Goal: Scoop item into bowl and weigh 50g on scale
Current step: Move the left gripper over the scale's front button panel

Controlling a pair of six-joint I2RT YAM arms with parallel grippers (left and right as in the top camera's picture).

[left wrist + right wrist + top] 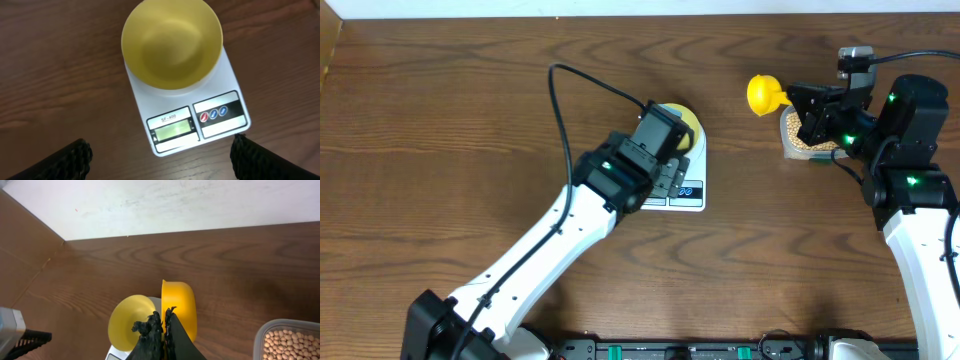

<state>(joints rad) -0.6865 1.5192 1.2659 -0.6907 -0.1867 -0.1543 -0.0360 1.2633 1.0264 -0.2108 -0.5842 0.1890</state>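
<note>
left gripper (161, 145) hangs released, jaws wide, over the 6 o'clock end of the scale (165, 102); touching nothing.
scale sits on the table (240, 265), display (173, 128) lit but digits too small to read.
bowl (172, 45) rests on the 12 o'clock half of the platform, upright, empty, no beans in it yet.
farther out, toward 2 o'clock from the bowl in the overhead view: right gripper (163, 316) clenched on the handle of the yellow scoop (179, 307).
scoop sits just at 9 o'clock of the clear tub (260, 335); cannot tell whether it carries a load.
beans (292, 340) lie in the tub, none seen spilled.
judgement: task barely begun; step in hand is getting a scoopful across to the bowl.
- keep the scoop mouth level on the way to 9 o'clock, beans roll easily.
- stop above bowl centre, tip slowly, small amounts.
- keep the left fingers off the platform, or the reading is false.
- confirm zero with the empty bowl before pouring.
</note>
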